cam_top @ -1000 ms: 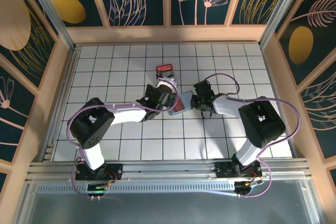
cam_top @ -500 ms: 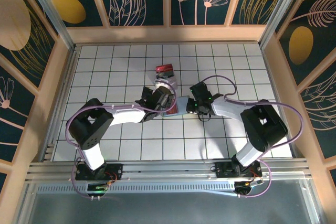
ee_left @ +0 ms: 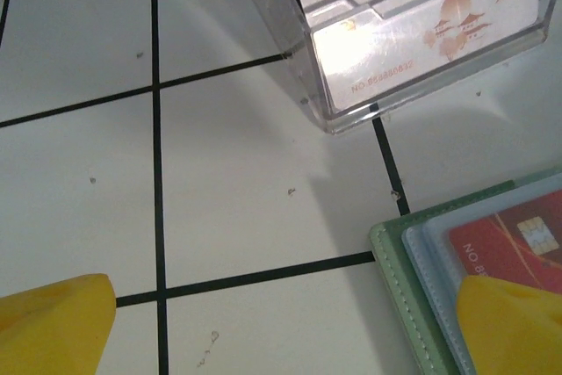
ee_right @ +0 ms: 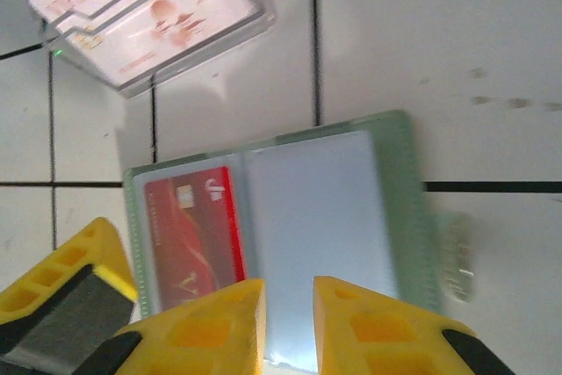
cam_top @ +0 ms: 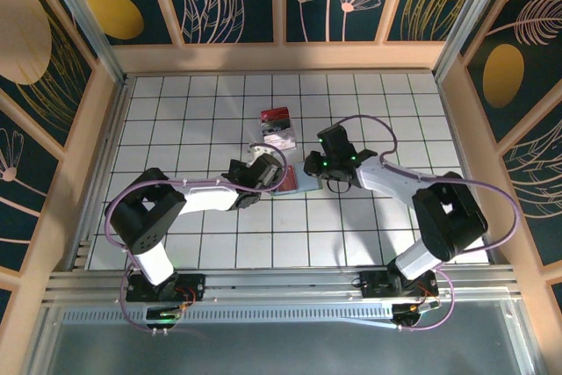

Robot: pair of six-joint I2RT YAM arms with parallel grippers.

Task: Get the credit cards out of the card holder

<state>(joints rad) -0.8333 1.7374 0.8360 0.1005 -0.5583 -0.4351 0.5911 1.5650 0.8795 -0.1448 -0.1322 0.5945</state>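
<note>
While your right pincer [ee_right: 288, 294] hovers nearly closed over the open card holder [ee_right: 351, 208], grip unclear, your left pincer [ee_left: 285, 309] gapes empty beside it; unpinned, the holder may follow the red card [ee_right: 193, 230].

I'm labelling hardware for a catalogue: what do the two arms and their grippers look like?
Both the left arm and right arm have white links between black joint housings, with purple cables running alongside. The right gripper and left gripper carry chunky yellow fingers, the right's with moulded hollows. A green light glows near the right wrist.
</note>
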